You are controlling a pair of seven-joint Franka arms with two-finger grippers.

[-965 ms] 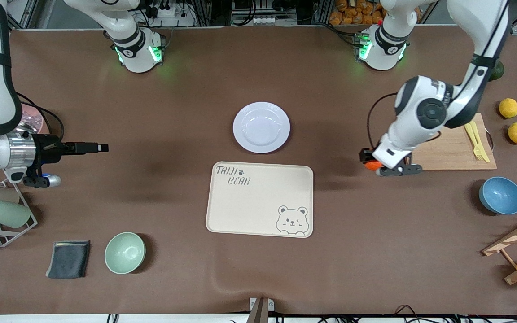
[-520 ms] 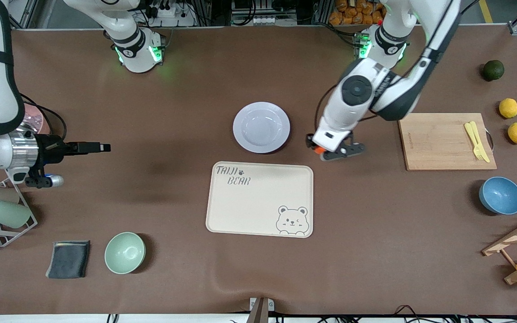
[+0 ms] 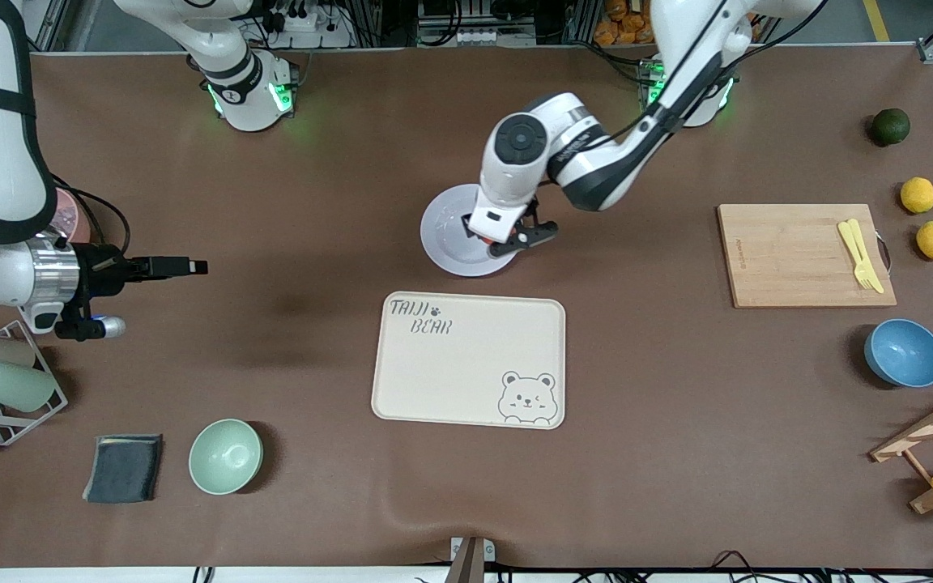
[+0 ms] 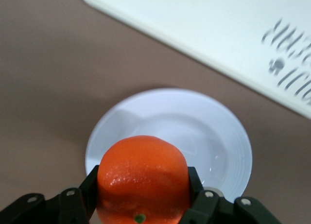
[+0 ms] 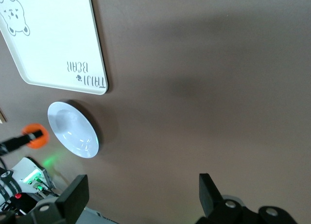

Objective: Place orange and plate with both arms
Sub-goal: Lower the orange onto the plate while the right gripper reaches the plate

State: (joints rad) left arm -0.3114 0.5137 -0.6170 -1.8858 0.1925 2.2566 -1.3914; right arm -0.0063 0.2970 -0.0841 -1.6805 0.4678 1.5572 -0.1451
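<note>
The left hand (image 4: pixel 141 204) pinches the small round bright orange fruit (image 4: pixel 142 178) by its middle over the round pale plate (image 3: pixel 446 243), which looks hard and slippery; the waiting right hand (image 5: pixel 141 197) is open and empty above the brown worktop (image 3: pixel 677 389).

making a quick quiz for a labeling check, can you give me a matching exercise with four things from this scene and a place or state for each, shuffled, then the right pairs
Things:
1. orange
2. plate
3. right pincer
4. yellow fork

Places or states:
A. lying on the wooden cutting board
B. on the table, farther from the front camera than the bear tray
C. open, waiting over bare table toward the right arm's end
D. clamped in the left pincer, over the plate

Pairs: 1-D, 2-B, 3-C, 4-A
</note>
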